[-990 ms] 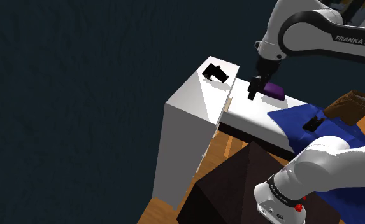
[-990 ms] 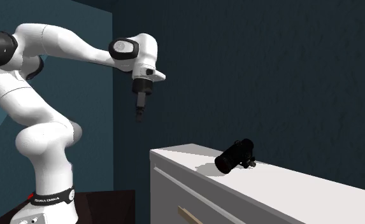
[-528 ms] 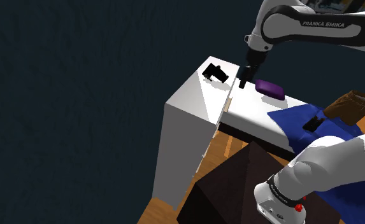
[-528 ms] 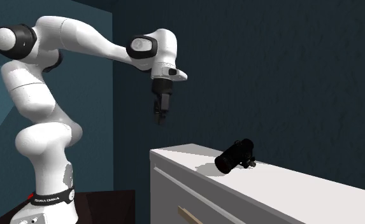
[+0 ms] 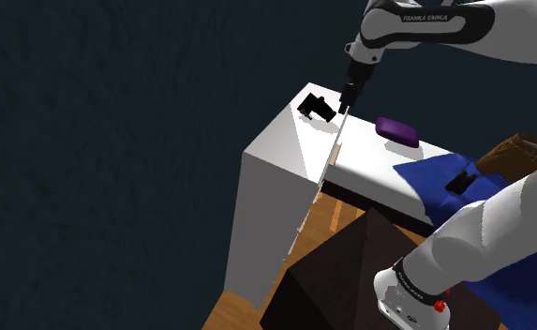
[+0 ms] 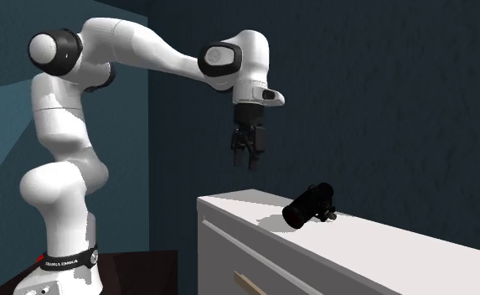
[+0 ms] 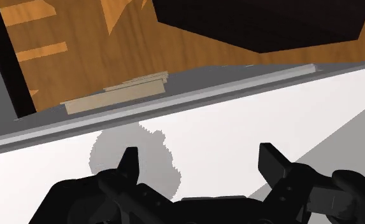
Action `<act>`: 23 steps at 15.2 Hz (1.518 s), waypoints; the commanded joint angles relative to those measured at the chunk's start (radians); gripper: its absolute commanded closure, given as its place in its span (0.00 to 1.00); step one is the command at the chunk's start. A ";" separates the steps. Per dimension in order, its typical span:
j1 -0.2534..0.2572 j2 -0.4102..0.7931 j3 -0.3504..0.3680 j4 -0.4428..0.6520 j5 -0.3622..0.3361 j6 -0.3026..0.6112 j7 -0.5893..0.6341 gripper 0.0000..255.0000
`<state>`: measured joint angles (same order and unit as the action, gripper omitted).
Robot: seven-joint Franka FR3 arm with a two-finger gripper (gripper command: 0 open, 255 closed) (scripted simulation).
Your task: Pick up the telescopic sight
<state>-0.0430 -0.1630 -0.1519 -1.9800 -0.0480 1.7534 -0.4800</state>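
Observation:
The telescopic sight is a short black tube lying on its side on top of a white dresser, near the wall. The second exterior view has the sight resting a little in from the dresser's end. My gripper points down, open and holding nothing, beside the sight and well above the dresser's front edge. From the second exterior view the gripper hangs up and to the left of the sight, clear of it. In the wrist view my fingers stand wide apart over the white top.
A tan drawer handle sits on the dresser's front, above a wooden floor. A bed beside the dresser carries a purple object, a blue cloth and a brown bag. My dark stand is at lower right.
The arm has swung from over the bed toward the dresser. The gripper now hangs over the dresser's front edge, much closer to the sight, which has not moved.

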 commanded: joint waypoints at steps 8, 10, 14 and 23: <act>-0.049 0.393 -0.045 0.444 0.134 -0.066 -0.214 0.00; -0.070 0.493 -0.044 0.576 0.167 -0.106 -0.251 0.00; -0.106 0.643 -0.033 0.779 0.208 -0.166 -0.291 0.00; -0.100 0.634 -0.033 0.678 0.207 -0.075 -0.299 1.00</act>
<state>-0.1432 0.4723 -0.1846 -1.2969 0.1594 1.6757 -0.7791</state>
